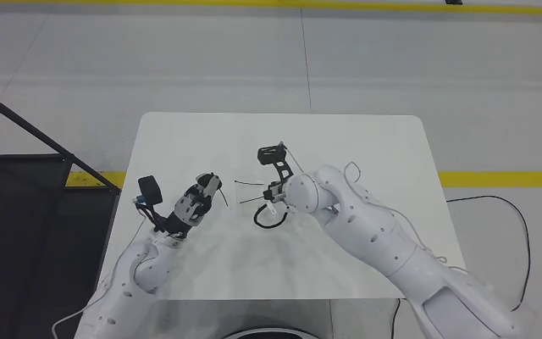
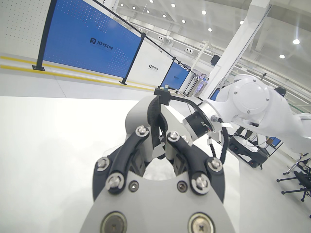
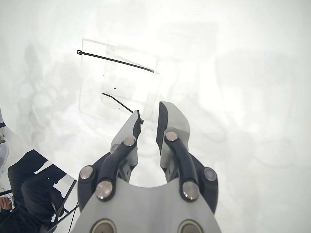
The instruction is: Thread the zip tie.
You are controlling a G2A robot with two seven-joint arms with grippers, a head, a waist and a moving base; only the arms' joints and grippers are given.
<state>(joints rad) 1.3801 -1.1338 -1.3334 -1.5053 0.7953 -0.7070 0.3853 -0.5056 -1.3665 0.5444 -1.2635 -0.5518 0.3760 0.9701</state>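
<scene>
- Risk: the right gripper (image 3: 150,113) could close on nothing or nudge the bent zip tie (image 3: 116,101) away, because the tie's thick end sits at the very tip of one finger rather than squarely between the pads
- A thin tie on the smooth clear plate (image 3: 92,98) would likely skid or flip if pinched off-centre, leaving it badly aimed for threading
- The right gripper's jaws are parted about a quarter of the way and clamp nothing; one fingertip (image 3: 138,118) touches that tie's end
- The left gripper (image 2: 158,112), at the near left of the table (image 1: 356,152), is closed with its pads together; whether it pinches anything I cannot tell
- Both ties lie mid-table between the grippers; the straight zip tie (image 3: 116,60) is the farther one, untouched
</scene>
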